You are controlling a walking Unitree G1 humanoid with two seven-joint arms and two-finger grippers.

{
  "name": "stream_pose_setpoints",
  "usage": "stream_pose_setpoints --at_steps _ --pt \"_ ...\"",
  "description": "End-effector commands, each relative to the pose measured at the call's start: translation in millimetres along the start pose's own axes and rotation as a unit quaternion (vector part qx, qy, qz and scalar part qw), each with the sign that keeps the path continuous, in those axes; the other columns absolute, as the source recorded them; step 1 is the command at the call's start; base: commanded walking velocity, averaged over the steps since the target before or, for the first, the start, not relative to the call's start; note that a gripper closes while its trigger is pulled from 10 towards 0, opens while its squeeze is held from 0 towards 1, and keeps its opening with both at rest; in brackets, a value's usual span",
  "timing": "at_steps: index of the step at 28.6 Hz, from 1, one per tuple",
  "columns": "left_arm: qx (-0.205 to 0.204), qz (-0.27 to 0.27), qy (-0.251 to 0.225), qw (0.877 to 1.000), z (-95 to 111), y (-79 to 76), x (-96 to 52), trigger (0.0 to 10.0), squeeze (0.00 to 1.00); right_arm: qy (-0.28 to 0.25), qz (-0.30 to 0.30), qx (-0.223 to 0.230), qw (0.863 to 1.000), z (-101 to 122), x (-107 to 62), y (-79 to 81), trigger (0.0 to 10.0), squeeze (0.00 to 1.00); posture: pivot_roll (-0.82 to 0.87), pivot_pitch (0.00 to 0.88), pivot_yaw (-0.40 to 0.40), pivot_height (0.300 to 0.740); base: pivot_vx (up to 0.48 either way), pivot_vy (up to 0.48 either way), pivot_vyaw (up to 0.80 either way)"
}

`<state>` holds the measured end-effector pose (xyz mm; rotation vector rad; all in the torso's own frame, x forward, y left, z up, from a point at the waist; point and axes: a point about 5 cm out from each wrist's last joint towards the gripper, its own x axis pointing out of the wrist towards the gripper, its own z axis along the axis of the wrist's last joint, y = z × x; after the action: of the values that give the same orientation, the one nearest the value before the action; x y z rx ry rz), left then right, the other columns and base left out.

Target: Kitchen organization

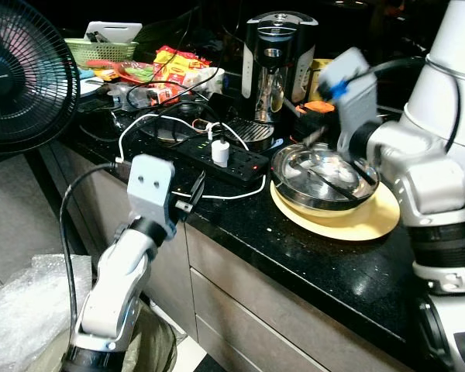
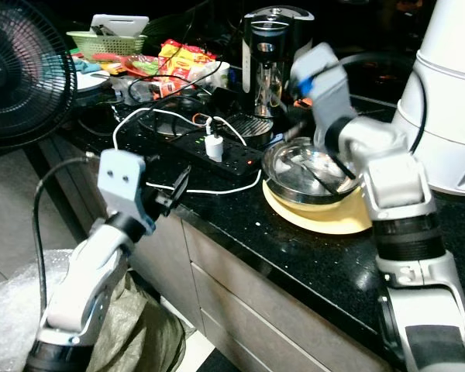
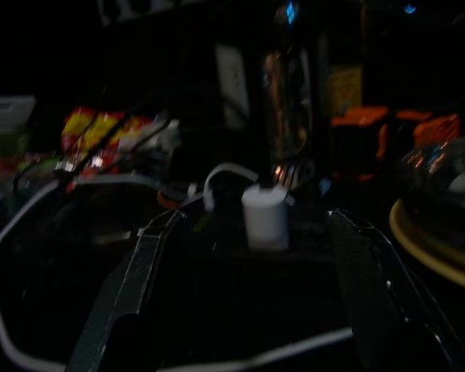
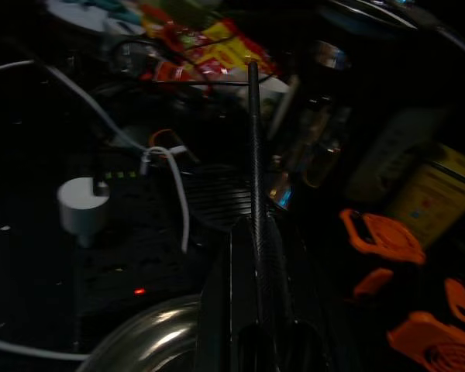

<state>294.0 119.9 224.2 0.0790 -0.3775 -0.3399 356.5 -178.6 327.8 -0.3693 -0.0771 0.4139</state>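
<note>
black stone counter (image 1: 325,256), running from 10 o'clock to 4 o'clock across the head views, drawer fronts below its edge.

steel bowl (image 1: 294,167), at 2 o'clock from centre, seated on a pale yellow plate (image 1: 372,223); plate lies flat on the counter near the front edge. something pale lies in the bowl, too blurred to name.

right gripper (image 1: 325,159), over the bowl, its arm coming in from 3 o'clock. in the right wrist view the two black fingers (image 4: 257,256) lie pressed together, closed on a thin dark rod (image 4: 253,132) that runs out past their tips. what the rod is cannot be told.

left gripper (image 1: 190,200), at the counter's front edge, at 9 o'clock from the bowl and well apart from it. in the left wrist view its fingers (image 3: 132,287) stand wide apart with nothing between them.

black power strip (image 1: 240,161), between the left gripper and the bowl, green and red lights lit; white charger (image 1: 220,152) plugged in upright, white cable (image 1: 151,120) looping off toward 10 o'clock.

black-and-chrome coffee machine (image 1: 275,66), at 12 o'clock behind the bowl. orange objects (image 4: 384,240) just beside it.

red and yellow snack packets (image 1: 178,66) and a green basket (image 1: 101,50), at 11 o'clock on the far counter.

black fan (image 1: 23,85), at 9 o'clock. clear plastic wrap (image 1: 23,302), at 7 o'clock on the floor.
</note>
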Motion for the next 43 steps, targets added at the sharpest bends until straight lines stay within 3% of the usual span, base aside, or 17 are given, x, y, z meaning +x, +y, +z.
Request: stream_pose_setpoints --at_steps 1,2,3,4,6,12,16,20,28,33,38,43 --pt "-0.021 -0.029 -0.01 0.999 8 -7.0 1.5 10.0 0.0 -0.008 -0.026 0.008 1.0 -2 -1.7 -5.6 4.0 0.0 0.0 0.0 0.002 0.74 0.0 0.0 0.0" --pt "-0.021 -0.029 -0.01 0.999 8 -7.0 1.5 10.0 0.0 -0.008 -0.026 0.008 1.0 -2 -1.7 -5.6 4.0 0.0 0.0 0.0 0.002 0.74 0.0 0.0 0.0" --pt "-0.026 -0.052 -0.02 0.998 13 -13.3 2.8 10.0 0.0 -0.013 -0.033 0.009 0.999 -3 -2.8 -6.5 7.7 0.0 0.0 0.0 0.002 0.74 0.0 0.0 0.0" --pt "-0.031 -0.093 -0.038 0.994 25 -23.9 4.7 10.0 0.0 -0.016 -0.045 0.014 0.999 -6 -4.5 -7.2 10.0 0.0 0.0 0.0 0.006 0.74 0.0 0.0 0.0" --pt "-0.032 -0.108 -0.048 0.992 31 -26.9 6.2 10.0 0.0 -0.005 -0.053 0.026 0.998 -11 -5.0 -8.6 10.0 0.0 0.0 0.0 0.008 0.74 0.0 0.0 0.0" --pt "-0.013 -0.102 -0.069 0.992 48 -15.5 15.5 10.0 0.0 0.017 -0.084 0.047 0.995 -22 -8.6 -19.1 10.0 0.0 0.0 0.0 0.018 0.74 0.0 0.0 -0.7" --pt "0.05 -0.09 -0.07 0.992 56 0.5 23.4 10.0 0.0 0.017 -0.09 0.046 0.995 -23 -9.0 -20.4 10.0 0.0 0.0 0.0 0.018 0.74 0.0 0.0 -0.73" --pt "0.181 -0.122 -0.054 0.974 55 3.7 25.3 10.0 0.0 0.021 -0.089 0.044 0.995 -25 -7.9 -18.6 10.0 0.0 0.0 0.0 0.016 0.74 0.0 0.0 -0.73" --pt "0.268 -0.131 -0.041 0.954 66 24.5 28.8 10.0 0.0 0.023 -0.089 0.043 0.995 -26 -7.3 -17.3 10.0 0.0 0.0 0.0 0.013 0.74 0.0 0.0 -0.74" --pt "0.377 -0.18 0.039 0.908 61 54.7 23.7 10.0 0.0 0.026 -0.098 0.042 0.994 -27 -9.3 -19.1 10.0 0.0 0.0 0.0 0.015 0.74 0.0 0.0 -0.43" --pt "0.394 -0.204 0.089 0.892 58 73.9 19.3 10.0 0.0 0.033 -0.099 0.039 0.994 -29 -9.9 -19.5 10.0 0.0 0.0 0.0 0.017 0.74 0.0 0.0 0.0" --pt "0.366 -0.267 0.172 0.875 55 96.9 8.5 10.0 0.0 0.043 -0.096 0.031 0.994 -31 -12.5 -20.1 10.0 0.0 -0.01 0.0 0.021 0.74 0.0 0.0 0.0"
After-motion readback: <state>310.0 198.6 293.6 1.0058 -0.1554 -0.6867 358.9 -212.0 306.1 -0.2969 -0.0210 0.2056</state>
